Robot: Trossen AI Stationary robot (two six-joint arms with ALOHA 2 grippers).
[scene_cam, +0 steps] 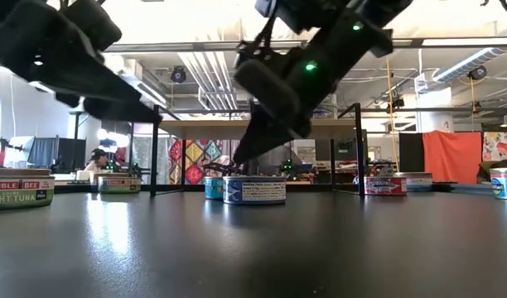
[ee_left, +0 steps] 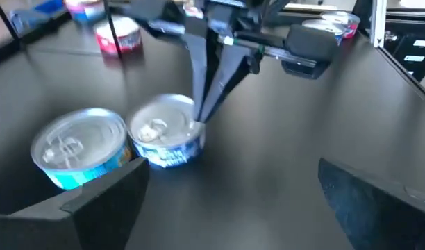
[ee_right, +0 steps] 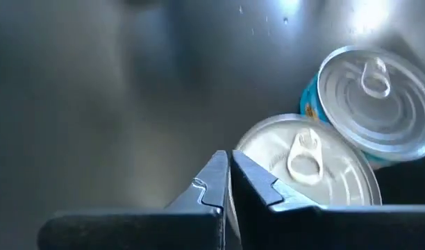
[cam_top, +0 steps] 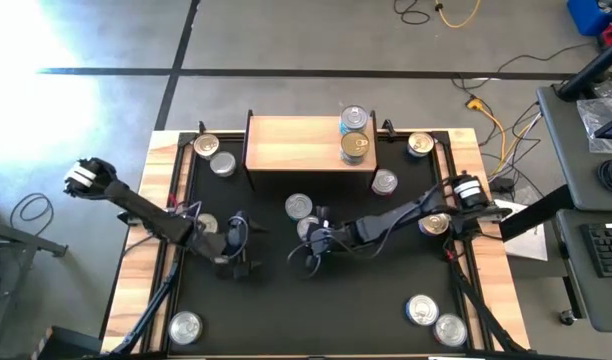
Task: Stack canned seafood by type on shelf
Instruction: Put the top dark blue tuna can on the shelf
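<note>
**Tins scattered, two on the shelf**

The shelf (cam_top: 296, 145), a light-wood board, sits at upper centre of the high view. At its right end stand a silver-lidded tin (cam_top: 353, 120) and a gold-lidded tin (cam_top: 356, 146). Two silver-lidded, blue-sided tins (cam_top: 299, 207) (cam_top: 310, 227) lie upright, just beside each other, at centre. Others sit near the corners.

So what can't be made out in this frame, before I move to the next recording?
- Whether the shut right gripper touches the silver-lidded can: in the right wrist view its tips overlap the can's rim and hide any contact.
- The can under that gripper, high view: mostly covered by the arm.
- Shelf top, low view: the right arm blocks its middle, so the stacked cans do not show.
- Can labels, high view: too small to read types.
</note>
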